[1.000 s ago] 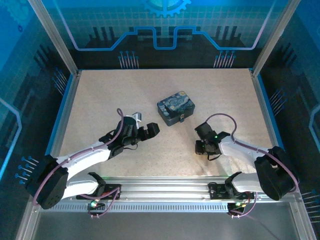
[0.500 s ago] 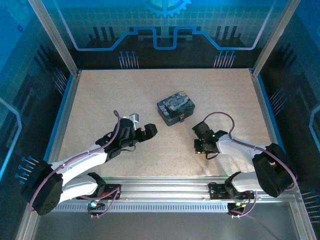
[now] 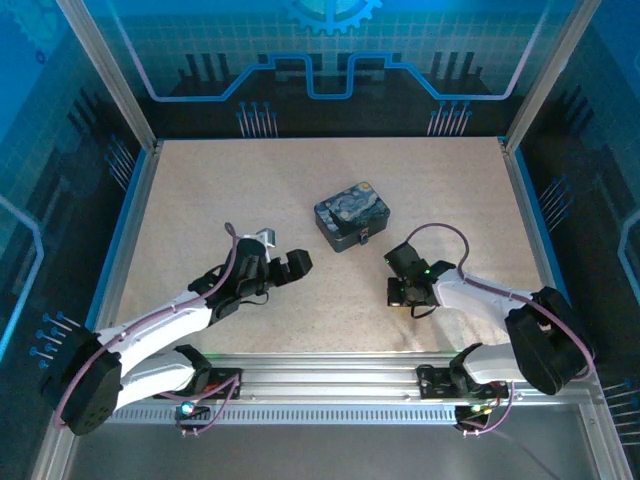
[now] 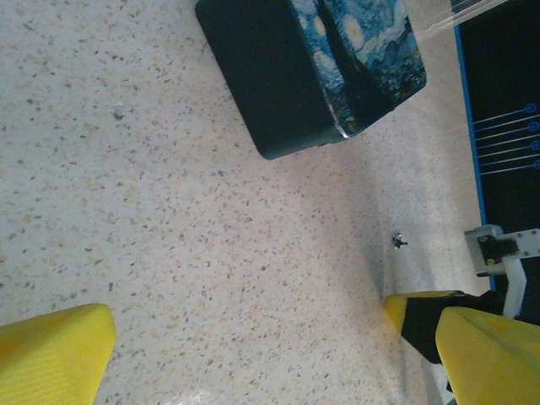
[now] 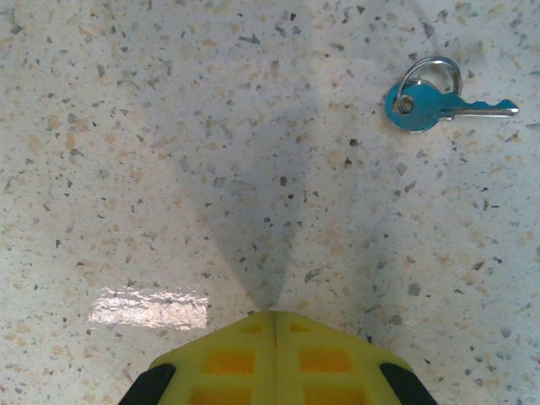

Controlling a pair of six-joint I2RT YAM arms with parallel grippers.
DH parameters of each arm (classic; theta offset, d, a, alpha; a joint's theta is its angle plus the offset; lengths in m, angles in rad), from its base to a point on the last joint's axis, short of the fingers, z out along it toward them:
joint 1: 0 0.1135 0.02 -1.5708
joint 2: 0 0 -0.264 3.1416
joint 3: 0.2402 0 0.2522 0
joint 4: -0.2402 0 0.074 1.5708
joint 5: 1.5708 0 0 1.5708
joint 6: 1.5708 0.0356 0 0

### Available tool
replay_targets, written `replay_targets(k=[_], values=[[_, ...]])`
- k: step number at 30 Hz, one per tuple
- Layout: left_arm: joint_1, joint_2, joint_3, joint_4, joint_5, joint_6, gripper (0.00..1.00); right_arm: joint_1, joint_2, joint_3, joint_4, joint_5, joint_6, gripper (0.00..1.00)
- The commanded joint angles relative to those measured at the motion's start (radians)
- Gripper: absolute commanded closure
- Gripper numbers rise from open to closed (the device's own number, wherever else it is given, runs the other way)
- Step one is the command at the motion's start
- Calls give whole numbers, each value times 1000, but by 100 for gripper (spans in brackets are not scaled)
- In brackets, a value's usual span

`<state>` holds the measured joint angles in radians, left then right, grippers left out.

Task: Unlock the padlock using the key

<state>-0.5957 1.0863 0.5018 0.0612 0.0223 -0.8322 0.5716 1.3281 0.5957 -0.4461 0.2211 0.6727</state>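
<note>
The key (image 5: 422, 103), small and blue-headed on a ring, lies flat on the speckled table, up and to the right of my right gripper (image 5: 272, 316). That gripper (image 3: 397, 292) is shut, its yellow fingertips pressed together with nothing between them. A tiny dark piece at the near side of the blue-and-yellow tin (image 3: 352, 215) looks like the padlock (image 3: 366, 238). My left gripper (image 3: 295, 262) stands open to the left of the tin (image 4: 329, 67), its yellow fingers (image 4: 51, 354) wide apart over bare table. A dark speck (image 4: 399, 241) lies beyond them, too small to name.
Aluminium posts and blue walls enclose the table (image 3: 200, 200) on the left, right and back. A metal rail (image 3: 320, 380) with both arm bases runs along the near edge.
My right gripper's fingers have closed together on nothing and it has shifted slightly left. The left arm has drawn back a little to the left, still open.
</note>
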Motion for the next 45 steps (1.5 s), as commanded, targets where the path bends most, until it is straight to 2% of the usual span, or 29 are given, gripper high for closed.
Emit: replay_targets(k=[1,14,18,24,28,31,45], values=[[-4,-25,2,-63,-12,34,1,16,-35,7,-29,8,-8,100],[-5,-135,-15,-174,28,-13,1,38,-120,72,-102,70,-136,100],[-3,-171,-28,-182,28,-24,1,1,-116,93,-135,56,-151,100],[-4,-179,-22,-188,22,-13,1,-138,-121,74,-92,-62,-187,81],[-4,-182,-30,-175,21,-25,1,-223,-87,82,-82,-115,-207,74],[-4,-184,-40,-163,20,-32,1,-246,-55,95,-62,-127,-217,69],[-3,-201,-42,-174,13,-24,1,-268,153,178,-34,-85,-190,67]])
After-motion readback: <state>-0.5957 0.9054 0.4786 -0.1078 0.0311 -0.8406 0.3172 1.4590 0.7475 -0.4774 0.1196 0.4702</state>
